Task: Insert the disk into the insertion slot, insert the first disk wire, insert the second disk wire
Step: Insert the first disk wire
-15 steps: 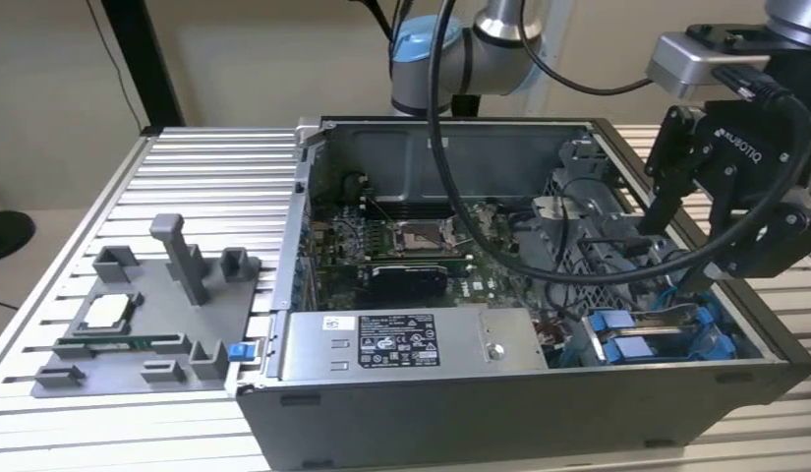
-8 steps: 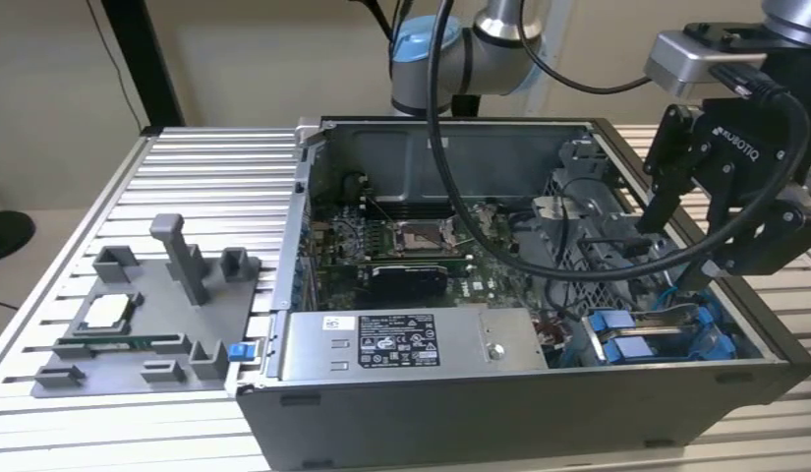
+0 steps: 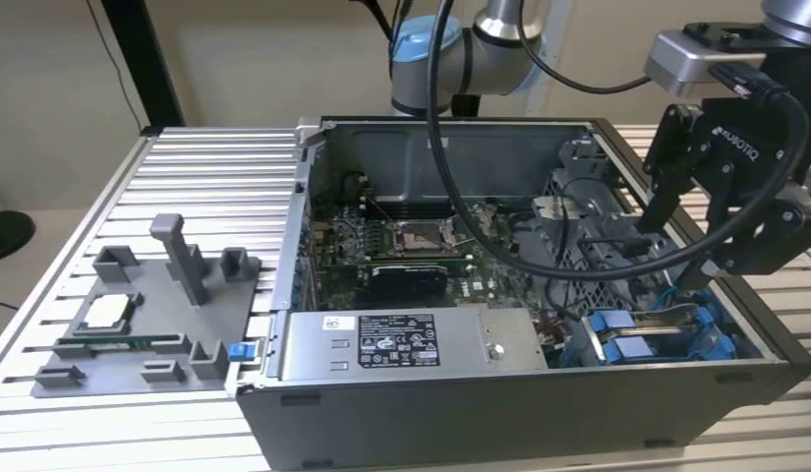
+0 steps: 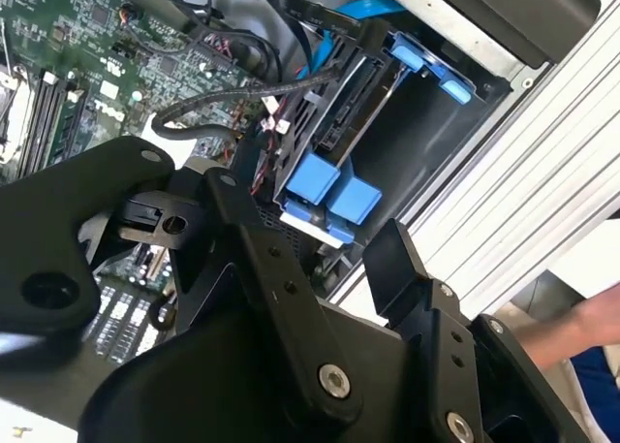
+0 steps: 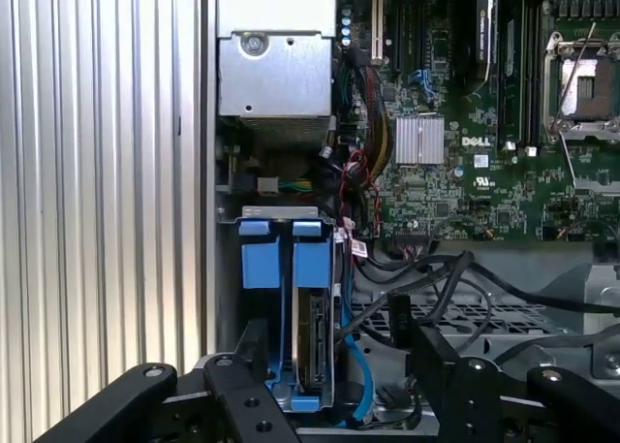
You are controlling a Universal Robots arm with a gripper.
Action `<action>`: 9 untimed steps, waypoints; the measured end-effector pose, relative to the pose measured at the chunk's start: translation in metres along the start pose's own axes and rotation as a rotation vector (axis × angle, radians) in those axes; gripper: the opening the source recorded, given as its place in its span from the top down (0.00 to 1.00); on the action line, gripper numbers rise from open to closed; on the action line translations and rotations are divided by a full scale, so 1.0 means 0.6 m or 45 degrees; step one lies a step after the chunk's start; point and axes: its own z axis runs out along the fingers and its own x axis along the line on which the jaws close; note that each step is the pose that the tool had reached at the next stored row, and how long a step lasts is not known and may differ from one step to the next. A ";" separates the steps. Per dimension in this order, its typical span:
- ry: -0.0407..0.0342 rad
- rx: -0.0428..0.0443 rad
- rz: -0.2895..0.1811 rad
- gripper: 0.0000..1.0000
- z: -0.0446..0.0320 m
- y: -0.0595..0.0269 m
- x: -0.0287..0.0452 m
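Note:
The disk (image 5: 315, 336) stands on edge inside the insertion slot (image 5: 278, 213), at the open case's front corner on the exterior view's right. Its blue carrier tabs (image 5: 312, 264) stick out of the bay, and the same tabs (image 3: 628, 336) are visible in the exterior view. My gripper (image 5: 325, 322) hangs just above the bay, open, with one black finger on either side of the disk and nothing held. In the second wrist view the gripper (image 4: 310, 215) sits close over the blue tabs (image 4: 329, 191). A blue wire (image 5: 356, 361) curves beside the disk, and black cables (image 5: 436, 278) loop near it.
The grey power supply box (image 3: 378, 344) lies along the case's front wall, with the motherboard (image 3: 405, 246) behind it. A grey fixture tray (image 3: 143, 315) holding parts sits on the ribbed table (image 3: 208, 187) at the exterior view's left. A person's hand (image 4: 581, 332) is beside the table.

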 end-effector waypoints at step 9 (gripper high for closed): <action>0.0010 0.000 -0.029 0.00 0.005 0.003 -0.012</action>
